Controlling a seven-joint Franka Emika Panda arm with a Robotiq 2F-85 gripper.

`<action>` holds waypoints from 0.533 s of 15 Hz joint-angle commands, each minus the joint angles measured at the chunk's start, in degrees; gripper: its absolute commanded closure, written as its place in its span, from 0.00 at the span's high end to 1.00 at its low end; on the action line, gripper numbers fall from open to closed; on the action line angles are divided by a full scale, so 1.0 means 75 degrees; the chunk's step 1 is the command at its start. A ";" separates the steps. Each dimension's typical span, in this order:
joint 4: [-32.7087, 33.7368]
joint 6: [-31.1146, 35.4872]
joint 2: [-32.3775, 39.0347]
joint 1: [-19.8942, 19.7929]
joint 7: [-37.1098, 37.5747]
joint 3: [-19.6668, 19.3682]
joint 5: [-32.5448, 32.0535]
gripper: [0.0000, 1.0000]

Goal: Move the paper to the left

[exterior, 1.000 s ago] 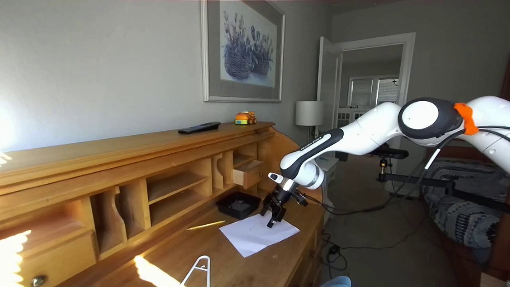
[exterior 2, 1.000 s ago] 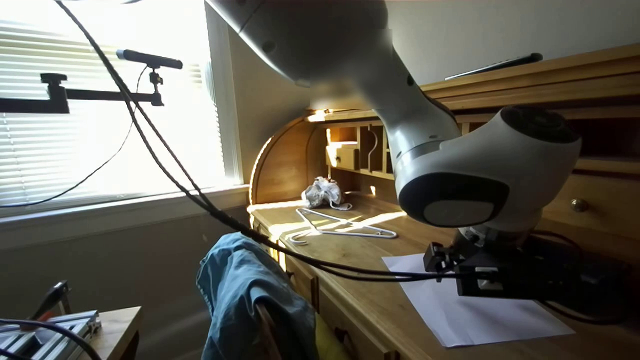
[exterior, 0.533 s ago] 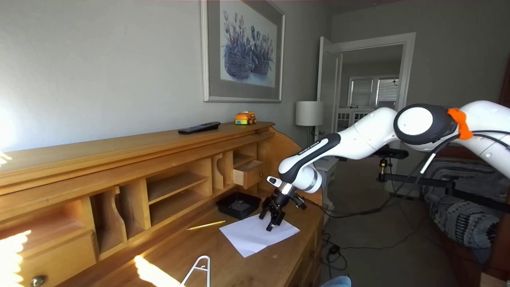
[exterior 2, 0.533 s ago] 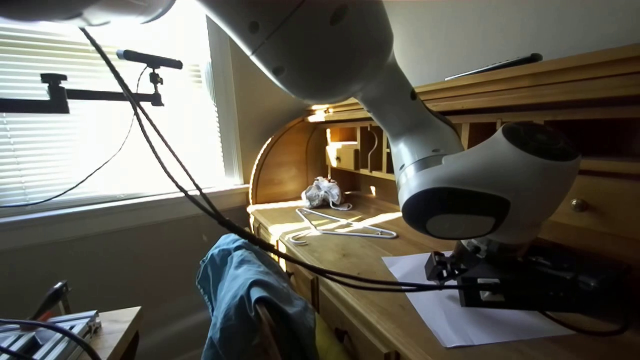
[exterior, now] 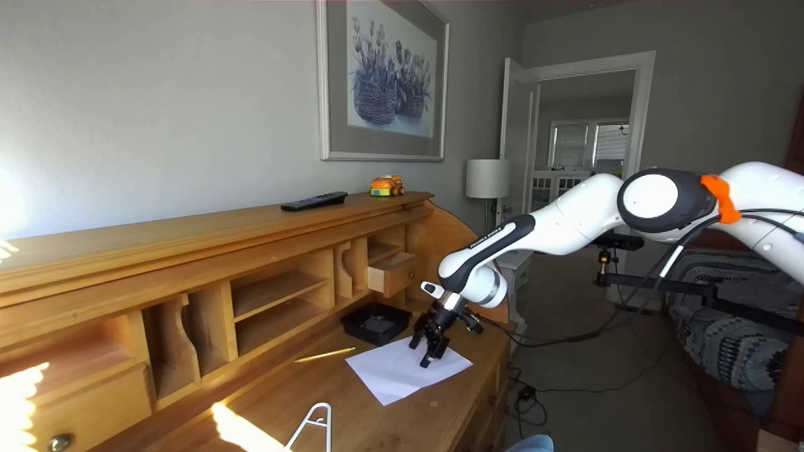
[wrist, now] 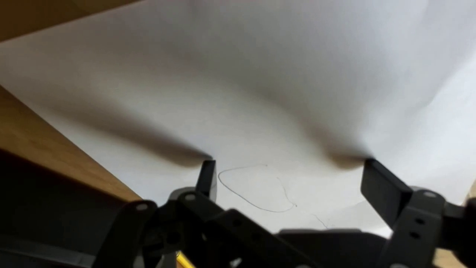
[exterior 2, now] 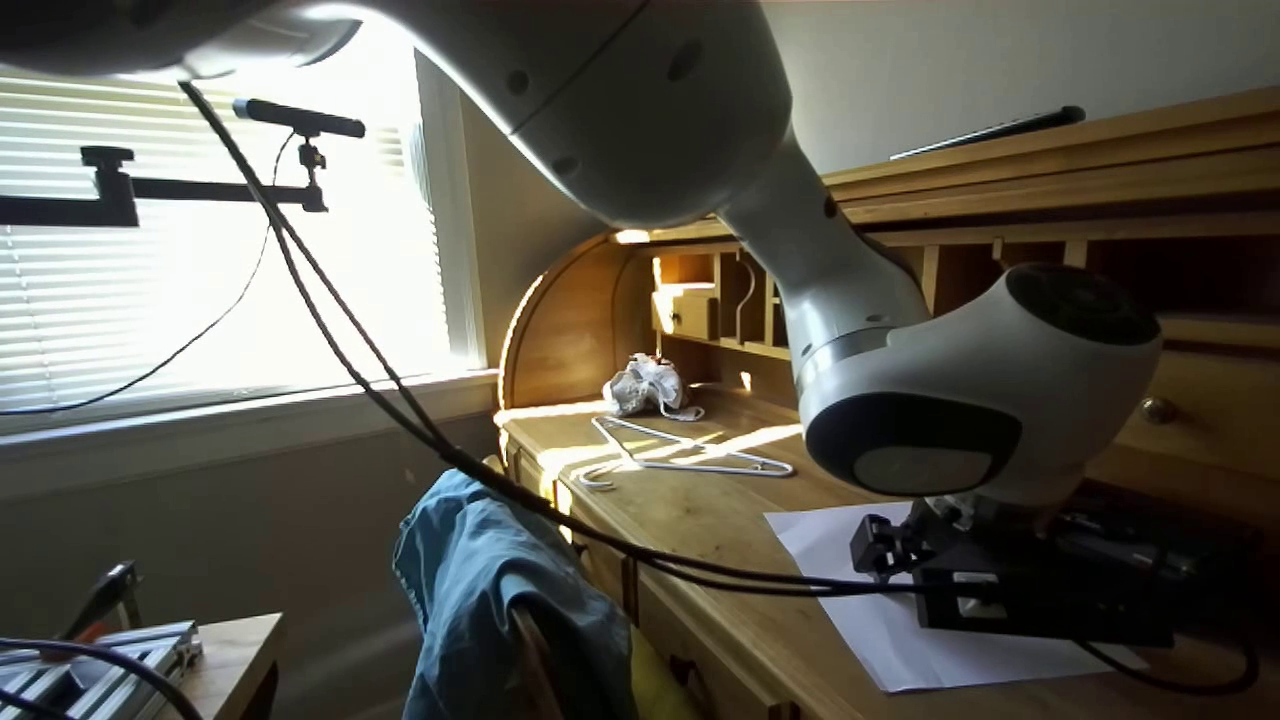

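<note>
The white paper [exterior: 391, 375] lies flat on the wooden desk in an exterior view. It also shows in an exterior view [exterior 2: 930, 645], partly hidden by the arm. In the wrist view the paper [wrist: 245, 126] fills most of the picture and bears faint thin pencil lines. My gripper [exterior: 419, 353] is low over the paper, pointing down. In the wrist view the gripper [wrist: 290, 162] is open, with fingers wide apart and only paper between them. The fingertips meet their shadows, so they are at or very near the paper. Its fingers are hidden behind the wrist parts in an exterior view.
A black tray [exterior: 377, 322] stands by the paper's back edge. A yellow pencil [exterior: 325, 355] lies beside the paper. A white hanger [exterior 2: 690, 466] and a whitish bundle [exterior 2: 645, 385] lie farther along the desk. A chair with blue cloth [exterior 2: 500, 590] stands at the desk's front.
My arm and gripper have come down a little towards the paper. The movement is smaller in the last half second. The paper has not moved.
</note>
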 commanded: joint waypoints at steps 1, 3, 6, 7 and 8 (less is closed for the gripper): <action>0.0180 -0.0036 0.0111 0.0192 0.0617 -0.0127 -0.0027 1.00; 0.0118 0.0174 0.0105 0.0246 0.0944 -0.0119 0.0019 1.00; -0.0089 0.0482 -0.0006 0.0390 0.1614 -0.0187 -0.0012 1.00; -0.0170 0.0562 -0.0050 0.0429 0.1806 -0.0197 -0.0047 1.00; -0.0277 0.0753 -0.0093 0.0497 0.1963 -0.0231 -0.0103 1.00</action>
